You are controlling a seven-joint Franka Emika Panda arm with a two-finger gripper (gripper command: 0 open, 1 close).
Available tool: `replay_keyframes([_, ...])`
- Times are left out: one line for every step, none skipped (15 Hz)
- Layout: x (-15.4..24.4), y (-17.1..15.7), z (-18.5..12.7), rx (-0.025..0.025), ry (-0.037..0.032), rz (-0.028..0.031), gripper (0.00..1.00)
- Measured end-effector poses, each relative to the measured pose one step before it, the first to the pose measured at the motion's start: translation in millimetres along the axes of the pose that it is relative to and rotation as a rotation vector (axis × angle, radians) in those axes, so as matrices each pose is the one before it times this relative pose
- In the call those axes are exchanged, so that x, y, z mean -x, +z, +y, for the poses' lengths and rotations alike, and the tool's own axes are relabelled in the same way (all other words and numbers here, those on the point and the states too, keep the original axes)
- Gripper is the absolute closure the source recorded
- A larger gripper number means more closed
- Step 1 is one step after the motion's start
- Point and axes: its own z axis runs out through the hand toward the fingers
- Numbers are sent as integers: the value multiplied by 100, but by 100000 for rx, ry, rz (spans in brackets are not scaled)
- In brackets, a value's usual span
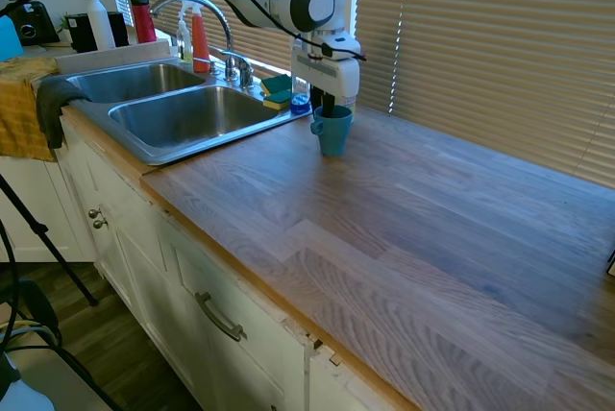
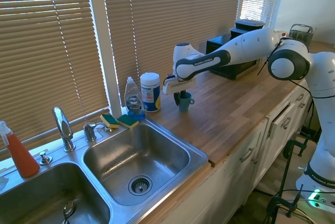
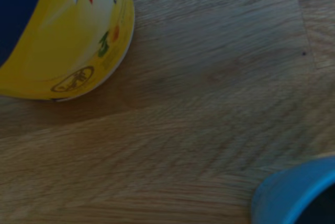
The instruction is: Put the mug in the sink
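Note:
The small teal mug (image 1: 333,134) (image 2: 185,103) stands upright on the wooden counter, just right of the sink's (image 1: 144,147) (image 2: 201,156) nearer basin. My gripper (image 1: 325,111) (image 2: 178,97) comes straight down onto the mug's rim and looks shut on its wall, on the side toward the sink. The mug's base rests on the wood. In the wrist view only an arc of the teal rim (image 3: 293,198) shows at the lower right.
The white-and-yellow wipes canister (image 2: 150,92) (image 3: 63,35) stands close behind the mug, beside a dish soap bottle (image 2: 133,98). Sponges (image 2: 119,121) lie at the sink's back corner. The arched faucet (image 1: 197,3) and an orange spray bottle (image 1: 200,41) stand behind the basins.

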Motion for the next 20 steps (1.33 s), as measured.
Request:
replay_keyframes([33, -20, -30, -199, -100, -133, 100])
replay_keyframes([-39, -117, -47, -269, -234, 116, 100])
replay_keyframes([-74, -266, -47, -427, -17, 111, 100])
replay_keyframes([14, -181, -20, -591, 70, -596, 100])
replay_keyframes([46, -94, -40, -639, -464, -734, 100])
replay_keyframes([48, -184, -48, -845, -675, -651, 100])
replay_keyframes([54, -437, -52, -1366, -725, -726, 100])
replay_keyframes([182, -711, -10, -2047, -1221, -509, 100])
replay_keyframes([586, -905, 66, -2076, -1720, -148, 100])
replay_keyframes([1098, -1141, -35, -1773, -1733, 74, 100])
replay_keyframes([1715, -1305, -170, -1338, -2184, -142, 100])
replay_keyframes([2159, -1139, -409, -1240, -2922, -294, 100])
replay_keyframes([2348, -955, -616, -1046, -3016, -257, 100])
replay_keyframes([2468, -835, -871, -794, -3216, 79, 100])
replay_keyframes([2274, -648, -1064, -686, -2632, 461, 100])
replay_keyframes([1942, -331, -913, -201, -1942, 530, 100])
replay_keyframes([1953, -8, -894, 159, -2306, 298, 100])
replay_keyframes([1670, 164, -747, 182, -2380, -211, 100])
replay_keyframes([1373, 199, -691, 114, -1942, -216, 100])
replay_keyframes([1136, 200, -681, 281, -1390, 461, 100])
